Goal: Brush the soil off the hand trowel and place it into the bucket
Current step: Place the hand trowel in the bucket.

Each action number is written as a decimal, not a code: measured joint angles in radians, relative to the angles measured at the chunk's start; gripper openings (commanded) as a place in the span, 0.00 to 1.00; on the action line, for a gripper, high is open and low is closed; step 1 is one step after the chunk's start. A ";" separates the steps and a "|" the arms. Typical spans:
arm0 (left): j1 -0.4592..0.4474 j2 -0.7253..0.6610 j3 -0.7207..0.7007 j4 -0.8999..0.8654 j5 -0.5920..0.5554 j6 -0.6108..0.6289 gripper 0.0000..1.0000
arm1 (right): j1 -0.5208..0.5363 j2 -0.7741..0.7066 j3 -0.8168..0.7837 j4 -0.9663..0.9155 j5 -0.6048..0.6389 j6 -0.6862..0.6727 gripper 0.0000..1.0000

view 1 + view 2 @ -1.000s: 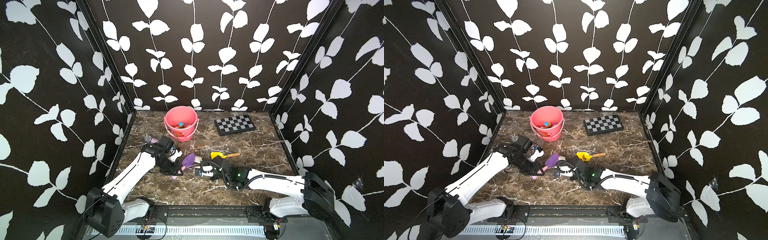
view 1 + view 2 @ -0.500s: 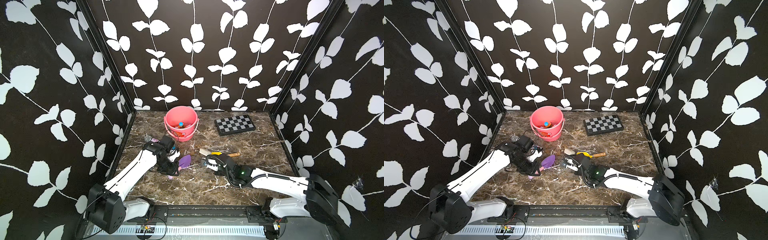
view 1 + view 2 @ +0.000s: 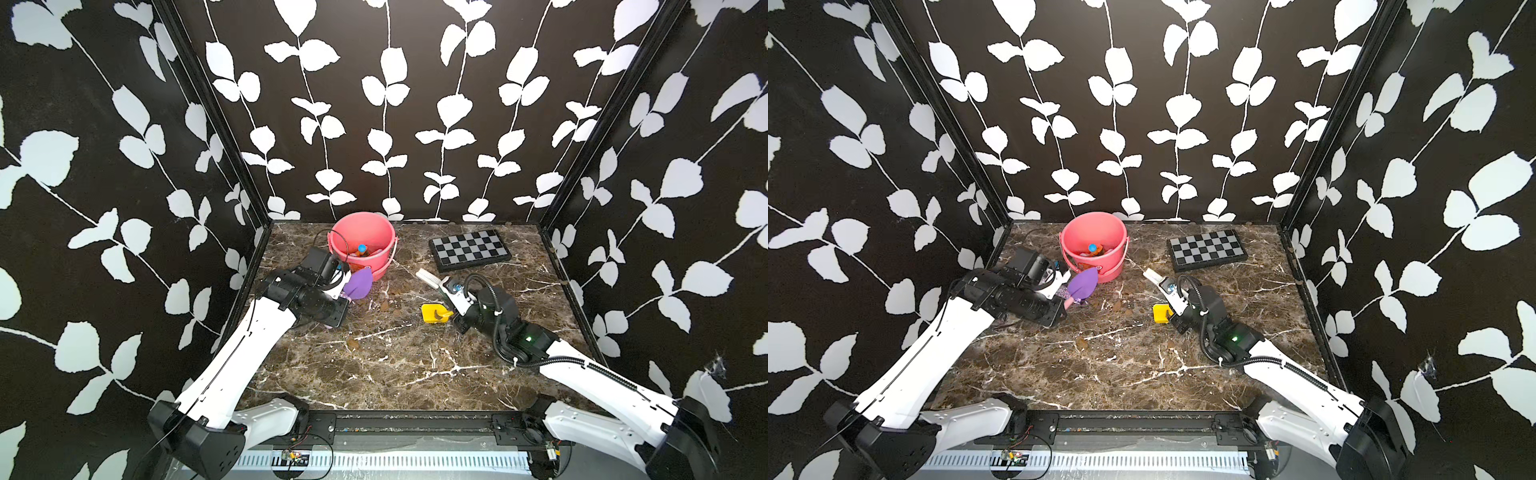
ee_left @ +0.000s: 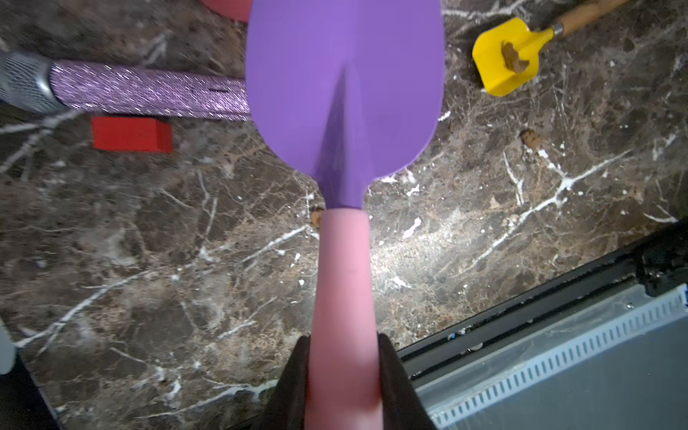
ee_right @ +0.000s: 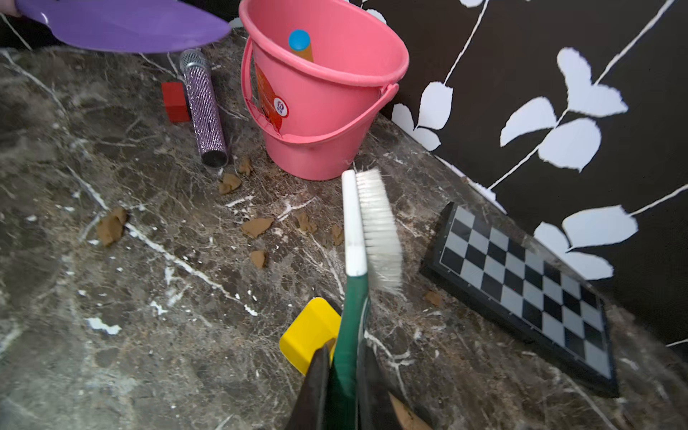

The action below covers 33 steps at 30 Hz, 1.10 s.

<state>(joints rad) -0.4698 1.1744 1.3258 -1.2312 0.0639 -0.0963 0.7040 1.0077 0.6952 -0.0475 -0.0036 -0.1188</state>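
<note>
My left gripper (image 4: 343, 339) is shut on the pink handle of the hand trowel (image 3: 358, 282). Its purple blade (image 4: 346, 85) looks clean and hangs above the table, tip (image 5: 208, 31) close beside the bucket's rim and outside it. The salmon-pink bucket (image 3: 380, 266) (image 3: 1113, 266) (image 5: 327, 111) stands upright at the back. My right gripper (image 5: 347, 347) is shut on the green handle of a white-bristled brush (image 5: 378, 227) (image 3: 428, 277), well to the right of the trowel. Brown soil lumps (image 5: 257, 227) (image 3: 385, 306) lie scattered on the marble table.
A small yellow trowel (image 3: 432, 312) (image 4: 502, 63) carrying a soil lump lies under my right gripper. A glittery purple microphone (image 5: 206, 108) and a red block (image 5: 175, 101) lie left of the bucket. A chessboard (image 3: 469, 249) sits back right. A blue-capped item (image 5: 299, 41) is in the bucket.
The brush and trowel, together mid-table before, have parted. My left arm has carried the trowel back toward the bucket. My right arm has drawn the brush away to the right.
</note>
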 measured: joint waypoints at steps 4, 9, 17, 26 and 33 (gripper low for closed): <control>0.000 0.006 0.083 0.004 -0.067 0.011 0.00 | -0.090 -0.006 0.003 -0.002 -0.135 0.138 0.00; 0.000 0.021 0.149 0.085 -0.098 0.006 0.00 | -0.136 -0.006 0.003 0.001 -0.254 0.260 0.00; 0.004 0.249 0.325 0.155 -0.164 0.036 0.00 | -0.135 0.007 -0.005 0.051 -0.403 0.380 0.00; 0.083 0.507 0.512 0.157 -0.207 0.089 0.00 | -0.088 0.043 -0.051 0.119 -0.458 0.457 0.00; 0.102 0.720 0.677 0.131 -0.220 0.119 0.00 | -0.077 0.067 -0.051 0.124 -0.460 0.459 0.00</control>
<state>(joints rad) -0.3679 1.8942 2.0029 -1.1000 -0.1558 0.0231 0.6270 1.0744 0.6437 0.0769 -0.4637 0.3401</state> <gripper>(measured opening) 0.255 0.117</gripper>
